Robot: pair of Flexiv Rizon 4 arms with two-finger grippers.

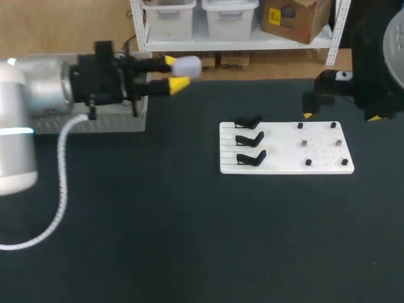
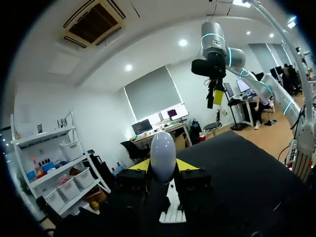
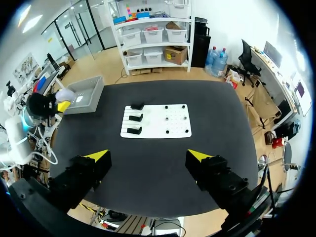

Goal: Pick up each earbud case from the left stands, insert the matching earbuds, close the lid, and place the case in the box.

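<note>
I am holding my left gripper [image 1: 175,73] clenched on the white earbud case [image 1: 189,65], which is sitting between the two yellow tips with its rounded end poking out past them. The case is hanging in the air over the far-left part of the dark table [image 1: 158,240], just to the right of the grey box [image 1: 95,121], which is lying at the table's far left edge beside my left arm. My right gripper [image 3: 148,156] is hovering released, fingers spread wide and gripping nothing, high above the table on the far right. Below it the white board [image 1: 322,165] is lying right of the middle, carrying three black stands [image 1: 250,139] down its left side and small dark pegs [image 1: 303,143] across its right half, well apart from the case.
</note>
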